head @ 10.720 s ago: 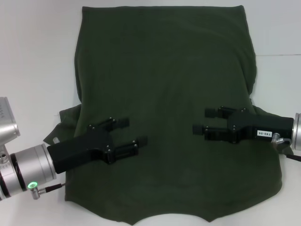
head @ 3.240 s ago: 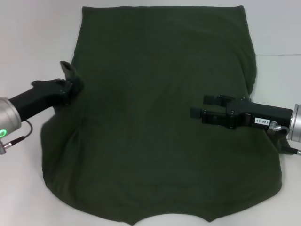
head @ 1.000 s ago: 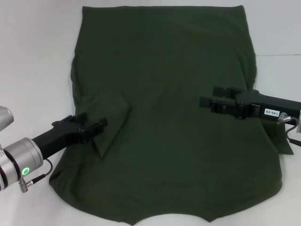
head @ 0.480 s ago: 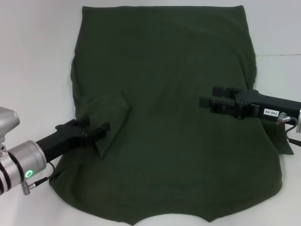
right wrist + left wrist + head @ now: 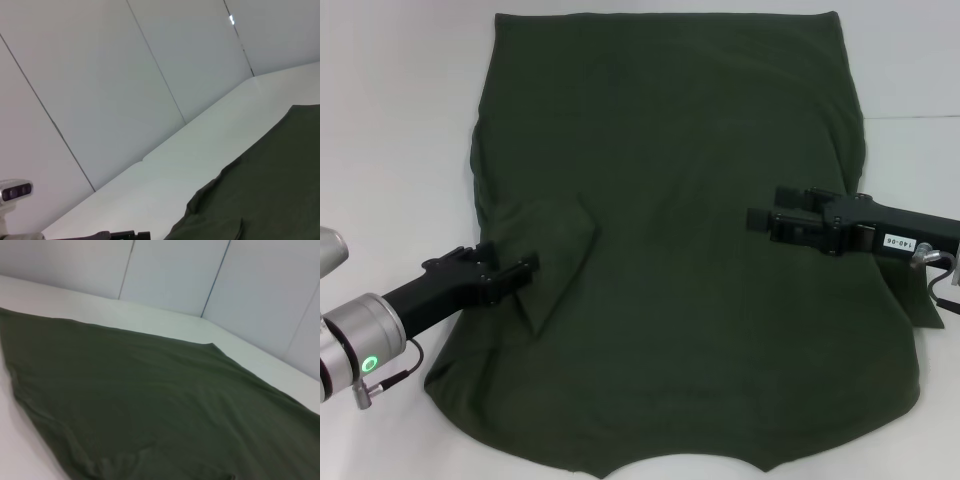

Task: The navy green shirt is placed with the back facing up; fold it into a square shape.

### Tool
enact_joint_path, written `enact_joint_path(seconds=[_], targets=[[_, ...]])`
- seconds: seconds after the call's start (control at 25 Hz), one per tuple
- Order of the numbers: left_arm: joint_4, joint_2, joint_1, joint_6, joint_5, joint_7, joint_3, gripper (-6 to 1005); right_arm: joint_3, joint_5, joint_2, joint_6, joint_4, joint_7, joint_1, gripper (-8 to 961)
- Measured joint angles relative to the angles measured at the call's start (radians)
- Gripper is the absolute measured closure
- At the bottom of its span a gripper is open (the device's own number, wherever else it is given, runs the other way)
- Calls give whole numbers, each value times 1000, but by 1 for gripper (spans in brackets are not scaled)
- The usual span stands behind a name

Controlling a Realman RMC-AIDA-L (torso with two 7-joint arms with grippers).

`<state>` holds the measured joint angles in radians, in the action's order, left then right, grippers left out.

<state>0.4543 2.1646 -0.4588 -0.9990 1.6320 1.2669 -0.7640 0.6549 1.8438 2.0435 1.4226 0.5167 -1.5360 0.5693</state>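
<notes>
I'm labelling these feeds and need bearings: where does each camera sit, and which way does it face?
Head view: looks down from above at the navy green shirt, showing the left claw and right claw.
Left wrist view: low, facing across the shirt to the wall panels; no fingers visible.
Right wrist view: tilted up at the walls; shirt corner, left claw.
All share the shirt.

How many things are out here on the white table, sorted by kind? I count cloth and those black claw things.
Dark green shirt: 1, spread on the white table, its left sleeve folded in.
Black claws: 2, the left claw at the folded sleeve, the right claw over the shirt's right side.
Total: 3.
</notes>
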Motion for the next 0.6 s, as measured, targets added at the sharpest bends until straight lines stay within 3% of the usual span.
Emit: enact_joint_path(seconds=[0.6], targets=[[-8, 1, 0, -5, 9, 2, -31, 234, 0, 0, 1, 4, -1, 1, -1, 62]])
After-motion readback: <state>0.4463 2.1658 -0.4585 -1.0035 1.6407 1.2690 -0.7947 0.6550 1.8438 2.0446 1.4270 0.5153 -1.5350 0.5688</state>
